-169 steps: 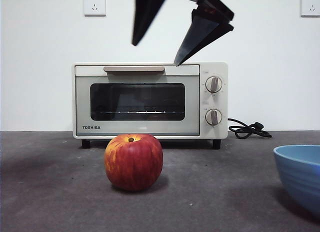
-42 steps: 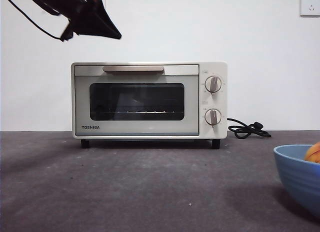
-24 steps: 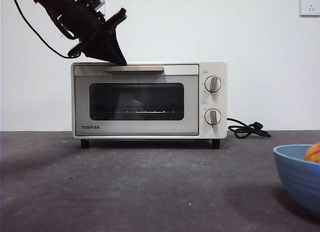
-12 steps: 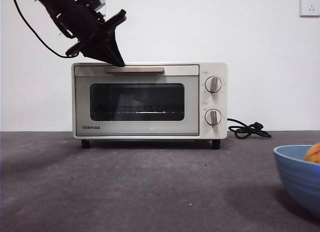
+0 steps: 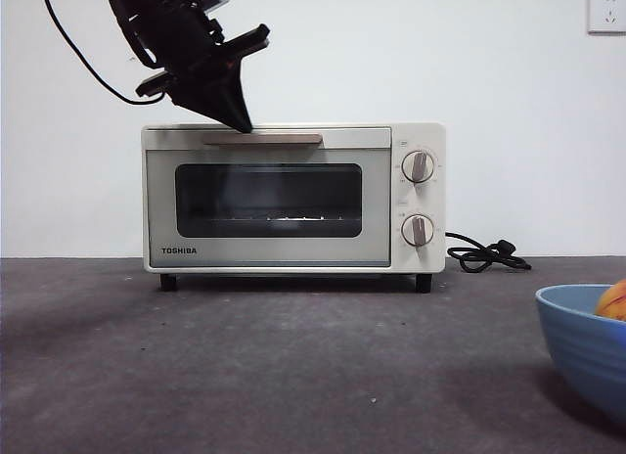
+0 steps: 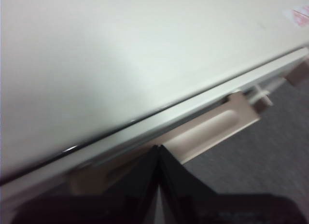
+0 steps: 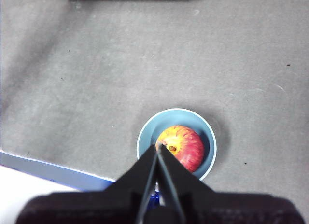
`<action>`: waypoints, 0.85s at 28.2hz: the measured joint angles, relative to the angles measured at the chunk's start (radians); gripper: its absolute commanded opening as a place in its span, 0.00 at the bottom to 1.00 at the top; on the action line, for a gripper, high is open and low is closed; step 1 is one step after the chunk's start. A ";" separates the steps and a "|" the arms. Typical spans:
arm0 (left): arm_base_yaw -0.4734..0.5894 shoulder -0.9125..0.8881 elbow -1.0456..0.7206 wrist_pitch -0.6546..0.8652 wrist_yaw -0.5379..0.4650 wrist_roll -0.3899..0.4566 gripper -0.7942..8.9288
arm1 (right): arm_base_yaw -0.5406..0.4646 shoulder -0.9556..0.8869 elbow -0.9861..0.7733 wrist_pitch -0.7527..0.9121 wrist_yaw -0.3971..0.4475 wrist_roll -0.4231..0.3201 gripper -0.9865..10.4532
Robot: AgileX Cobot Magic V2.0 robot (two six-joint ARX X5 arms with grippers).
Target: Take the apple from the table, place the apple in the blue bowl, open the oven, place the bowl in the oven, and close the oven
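**Front view: left gripper at the oven handle, apple sitting in the bowl**

Front view, starting at the left: the left gripper point(image 5: 235, 116) is reaching down from the upper left corner, its black tip pointing at the left end of the oven's handle point(image 5: 262, 138). The left wrist view is showing its jaws pressed together, empty, right at the beige handle point(image 6: 212, 130) under the oven's cream top point(image 6: 120, 55).

In the middle, the oven point(image 5: 293, 198) is standing on the table point(image 5: 274, 366) with its dark glass door shut. Two knobs point(image 5: 418, 166) are sitting on its right panel, and a black cord point(image 5: 486, 252) is lying behind it to the right.

At the far right edge, the bowl point(image 5: 587, 351) is holding the apple point(image 5: 613, 299), which is peeking over the rim. The right wrist view is looking down from high above: the apple point(image 7: 182, 147) is resting inside the bowl point(image 7: 145, 137), stem up, and the right gripper point(image 7: 157, 151) is hanging over it with jaws together, gripping nothing.
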 measured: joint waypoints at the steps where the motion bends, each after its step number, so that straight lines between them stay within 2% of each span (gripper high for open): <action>1: -0.008 -0.016 -0.032 0.023 0.002 0.000 0.08 | 0.000 0.000 0.000 0.000 0.000 0.000 0.08; 9: -0.030 -0.159 -0.353 0.216 0.049 -0.042 0.08 | 0.000 0.000 0.000 0.000 0.000 0.000 0.08; 14: -0.032 -0.203 -0.472 0.171 0.089 -0.048 0.08 | 0.000 0.000 0.000 0.008 0.000 0.000 0.08; 17: -0.031 -0.193 -0.528 0.130 0.060 -0.049 0.08 | 0.000 0.000 0.000 0.017 0.000 0.000 0.08; 24: -0.031 -0.185 -0.541 0.117 0.043 -0.039 0.08 | 0.000 0.000 0.000 0.014 0.000 0.000 0.08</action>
